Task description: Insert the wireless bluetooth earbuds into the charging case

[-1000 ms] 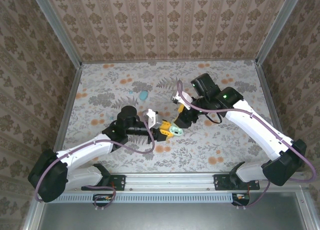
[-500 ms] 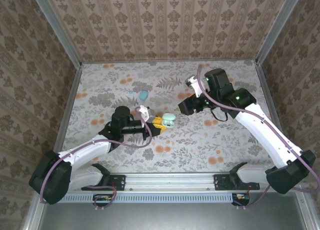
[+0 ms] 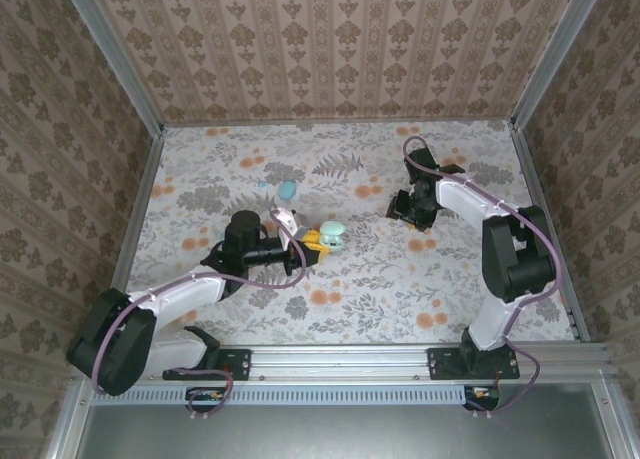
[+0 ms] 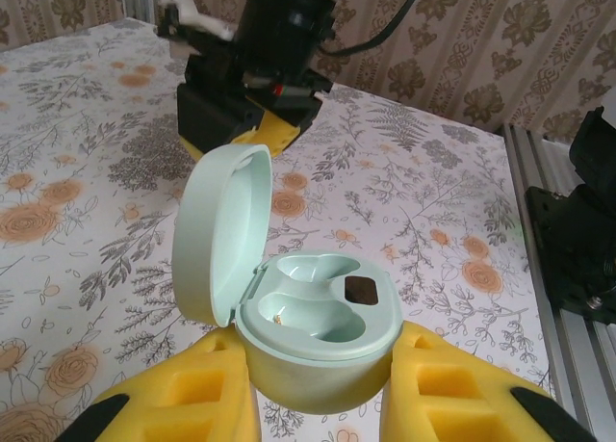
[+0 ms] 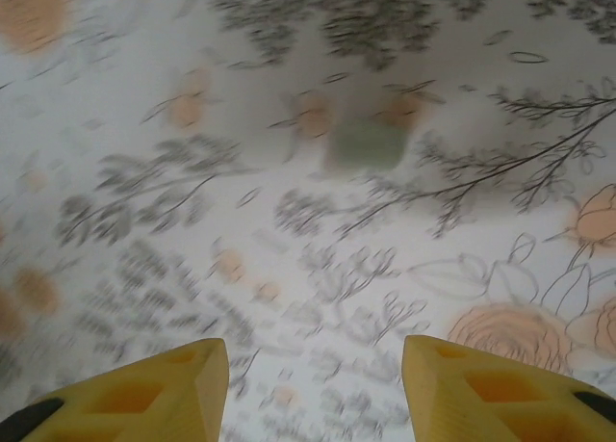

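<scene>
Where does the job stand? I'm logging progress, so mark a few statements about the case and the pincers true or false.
1. The left pincer clamps the mint-green oval plastic charging case. True.
2. That case's lid is shut. False: it stands hinged open.
3. Both wells in the case are filled. False: both look empty.
4. The right pincer stands open with nothing in it. True.
</scene>
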